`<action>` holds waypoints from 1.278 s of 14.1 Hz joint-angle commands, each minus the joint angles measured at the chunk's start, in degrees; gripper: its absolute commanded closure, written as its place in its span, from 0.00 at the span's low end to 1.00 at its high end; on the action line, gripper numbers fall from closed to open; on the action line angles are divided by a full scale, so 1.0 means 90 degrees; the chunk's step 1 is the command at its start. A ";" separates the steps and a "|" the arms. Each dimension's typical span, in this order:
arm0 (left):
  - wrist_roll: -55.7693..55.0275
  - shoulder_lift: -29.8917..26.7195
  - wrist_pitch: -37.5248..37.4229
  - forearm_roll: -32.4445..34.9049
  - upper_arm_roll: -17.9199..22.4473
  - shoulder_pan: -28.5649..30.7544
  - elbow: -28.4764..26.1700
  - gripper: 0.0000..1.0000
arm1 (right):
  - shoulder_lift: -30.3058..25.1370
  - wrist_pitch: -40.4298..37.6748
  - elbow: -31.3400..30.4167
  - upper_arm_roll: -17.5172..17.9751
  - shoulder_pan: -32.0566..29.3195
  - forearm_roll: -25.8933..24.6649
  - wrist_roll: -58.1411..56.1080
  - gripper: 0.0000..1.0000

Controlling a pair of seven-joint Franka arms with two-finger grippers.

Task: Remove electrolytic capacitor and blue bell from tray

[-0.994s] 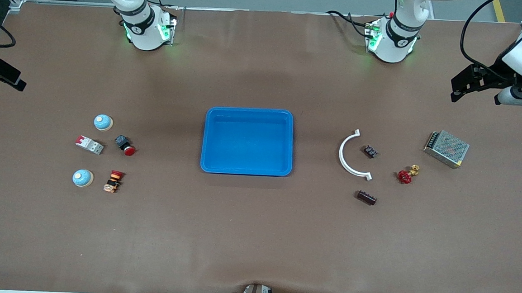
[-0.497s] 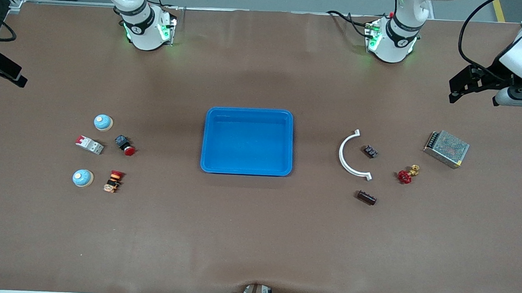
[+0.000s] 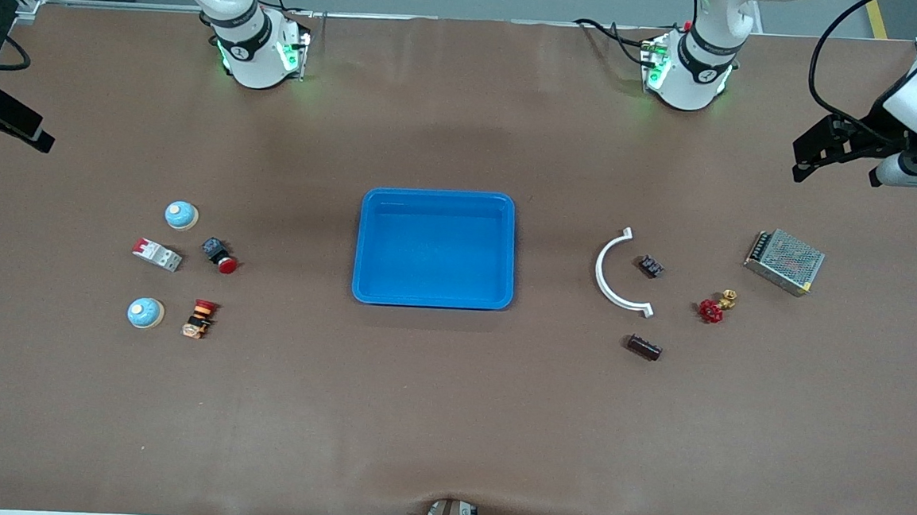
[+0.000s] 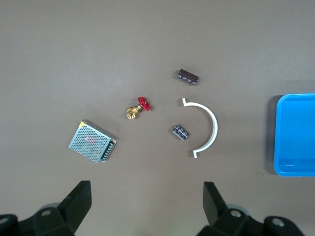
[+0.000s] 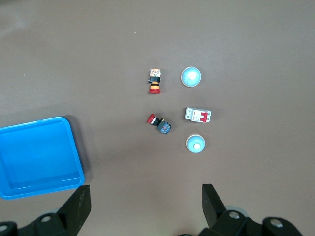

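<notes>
A dark cylindrical capacitor lies toward the left arm's end of the table, nearer the front camera than a white arc; it also shows in the left wrist view. Two light blue bells sit toward the right arm's end and show in the right wrist view. A blue tray stands empty at the table's middle. My left gripper is open and empty, high over the table's end near the metal box. My right gripper is open and empty, high over the other end.
Near the capacitor lie a white curved arc, a small dark component, a red valve and a metal mesh box. By the bells lie a white breaker, a red push button and an orange-red button.
Both grippers have shifted only slightly in the air. Nothing on the table has moved.
</notes>
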 commanded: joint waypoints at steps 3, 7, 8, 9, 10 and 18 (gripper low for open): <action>0.0075 0.0071 -0.0005 -0.0002 0.0008 0.0040 0.0206 0.00 | -0.0235 0.0361 -0.0637 -0.0025 -0.0061 0.0113 0.0090 0.00; 0.0095 0.0091 -0.0015 -0.0011 0.0008 0.0040 0.0206 0.00 | -0.0235 0.0674 -0.0873 -0.0005 -0.0051 -0.0014 0.0071 0.00; 0.0095 0.0091 -0.0015 -0.0011 0.0028 0.0049 0.0206 0.00 | -0.0235 0.0684 -0.0873 -0.0005 -0.0032 -0.0101 0.0070 0.00; 0.0095 0.0091 -0.0015 -0.0011 0.0028 0.0059 0.0216 0.00 | -0.0235 0.0684 -0.0873 0.0014 -0.0022 -0.0131 0.0070 0.00; 0.0095 0.0100 -0.0015 -0.0011 0.0028 0.0069 0.0216 0.00 | -0.0274 0.0713 -0.0873 0.0015 -0.0012 -0.0179 0.0022 0.00; 0.0085 0.0091 -0.0034 -0.0011 0.0038 0.0079 0.0245 0.00 | -0.0586 0.1065 -0.1332 0.0034 0.0027 -0.0385 -0.0037 0.00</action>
